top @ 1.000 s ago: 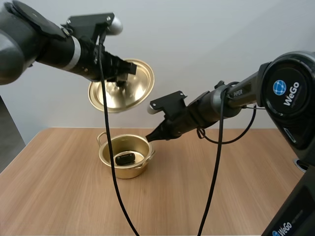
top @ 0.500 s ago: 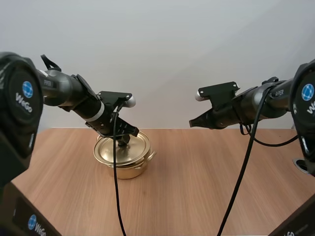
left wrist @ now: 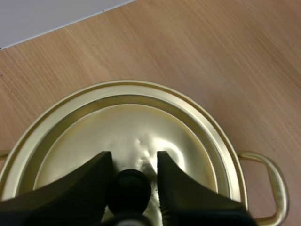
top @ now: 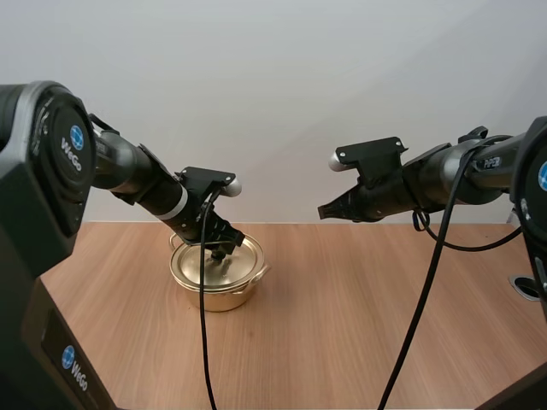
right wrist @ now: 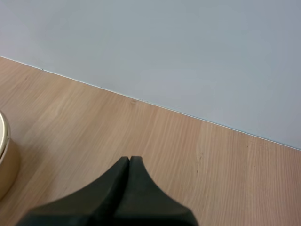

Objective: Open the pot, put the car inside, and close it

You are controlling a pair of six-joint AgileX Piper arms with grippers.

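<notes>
The gold pot [top: 214, 292] stands on the wooden table [top: 359, 325] with its gold lid [top: 215, 264] resting flat on it. My left gripper [top: 220, 250] is down on the lid, opening around its black knob. In the left wrist view the two fingers [left wrist: 96, 176] stand on either side of the knob [left wrist: 130, 186], over the lid [left wrist: 141, 117]. The car is hidden under the lid. My right gripper [top: 323, 212] hangs shut and empty in the air to the right of the pot; its fingers [right wrist: 129, 162] lie together as one wedge above bare table.
One side handle of the pot [left wrist: 269, 183] sticks out past the lid's rim. The pot's edge [right wrist: 3, 150] lies off to the side of my right gripper. A round hole [top: 528, 286] sits at the table's right edge.
The lid went from held high and tilted to lying on the pot, covering the car. My right gripper drew back from the pot's rim, up and to the right.
</notes>
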